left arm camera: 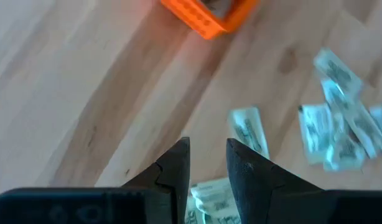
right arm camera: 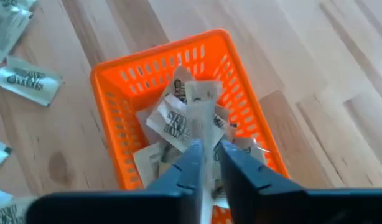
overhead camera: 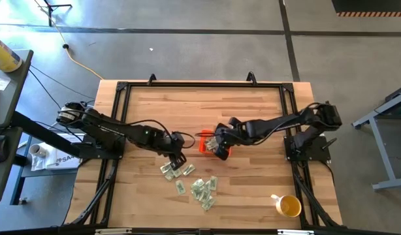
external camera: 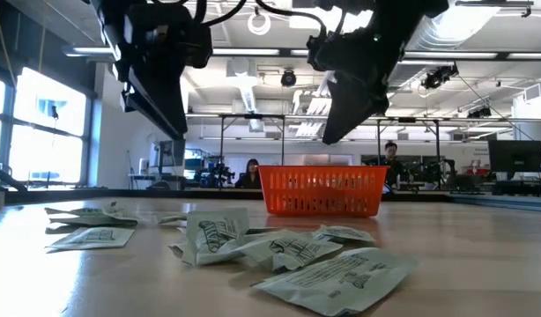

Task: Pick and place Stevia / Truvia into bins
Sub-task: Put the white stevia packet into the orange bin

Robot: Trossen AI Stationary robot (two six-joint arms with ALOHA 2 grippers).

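R tool (right arm camera: pixel 206 163) above orange bin (right arm camera: pixel 116 81), pinching one packet (right arm camera: pixel 200 109). L tool (left arm camera: pixel 208 163) narrow, empty, over loose packets (left arm camera: pixel 337 124) on surface (left arm camera: pixel 85 81).

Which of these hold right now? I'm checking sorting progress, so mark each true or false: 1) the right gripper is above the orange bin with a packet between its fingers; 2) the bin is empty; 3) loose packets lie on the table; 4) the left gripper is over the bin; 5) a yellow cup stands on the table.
1) True: the right gripper holds a packet above the orange bin.
2) False: several packets already lie inside it.
3) True: loose packets lie scattered on the table.
4) False: the left gripper hovers over loose packets, beside the bin.
5) True: the yellow cup stands near the table's corner.
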